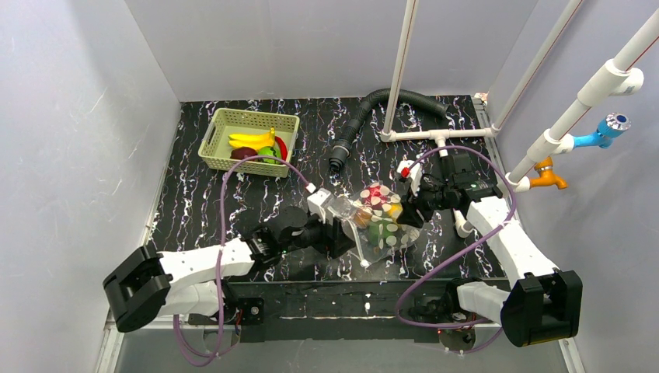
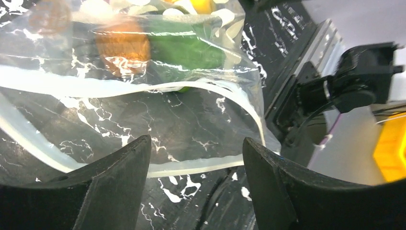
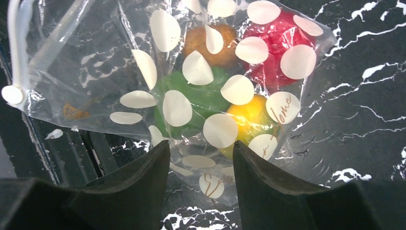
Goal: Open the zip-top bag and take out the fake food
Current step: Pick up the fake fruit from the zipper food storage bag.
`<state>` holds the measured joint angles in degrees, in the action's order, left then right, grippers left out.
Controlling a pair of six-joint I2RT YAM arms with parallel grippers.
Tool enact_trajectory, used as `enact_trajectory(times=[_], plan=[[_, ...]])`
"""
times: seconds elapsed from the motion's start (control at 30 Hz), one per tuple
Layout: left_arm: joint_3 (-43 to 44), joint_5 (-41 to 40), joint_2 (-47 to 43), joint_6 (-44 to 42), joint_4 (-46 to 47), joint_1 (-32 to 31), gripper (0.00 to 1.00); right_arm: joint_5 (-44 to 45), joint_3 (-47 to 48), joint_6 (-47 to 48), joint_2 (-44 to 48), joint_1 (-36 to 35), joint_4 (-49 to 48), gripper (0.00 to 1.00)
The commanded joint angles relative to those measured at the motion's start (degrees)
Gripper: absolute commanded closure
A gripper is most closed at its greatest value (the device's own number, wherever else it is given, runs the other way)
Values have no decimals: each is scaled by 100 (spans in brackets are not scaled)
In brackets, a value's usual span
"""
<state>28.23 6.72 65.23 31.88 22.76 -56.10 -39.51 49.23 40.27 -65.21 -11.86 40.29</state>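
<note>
At the far left of the table stands a basket holding a banana, a red chili, a green piece and a dark piece. The left arm reaches from the near left corner toward the middle of the table. The left gripper is open, fingers wide apart, and points at the bag from the left.

In the left wrist view the two white halves of the zip run apart, so the mouth gapes toward that gripper. The lower half crosses the gap between the fingers, but I cannot tell whether it touches them.

The bag sits mid-table near the front edge, between the two grippers and well apart from the basket. Inside it is food, bunched away from the zip: an orange-brown piece, a green lump, a yellow piece and a red piece.

The right gripper meets the bag from the right. Its fingers stand apart, not clamped, with a spotted fold of the bag hanging between them.

Behind the bag a black hose curves over the table. Along the right wall white pipes carry a blue tap and an orange tap.
</note>
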Motion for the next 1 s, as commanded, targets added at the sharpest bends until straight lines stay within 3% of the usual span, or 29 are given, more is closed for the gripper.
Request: enact_trajectory(times=[0.0,0.43,0.67,0.77,0.97], plan=[[150,-489,336,-958,555,-209,32,251,-19,8,11,64,-224,42],[253,-593,1434,-1550,1589,-370,33,427,-55,72,-198,96,-210,42],[281,-1226,1704,-1495,1835,-385,31,86,-72,3,-213,96,-253,40],[390,-1484,1897,-1368,1925,-384,30,-24,-53,-470,-196,96,-533,39],[493,-1763,2367,-1140,2332,-383,30,505,-304,-2619,-158,96,-2018,38]])
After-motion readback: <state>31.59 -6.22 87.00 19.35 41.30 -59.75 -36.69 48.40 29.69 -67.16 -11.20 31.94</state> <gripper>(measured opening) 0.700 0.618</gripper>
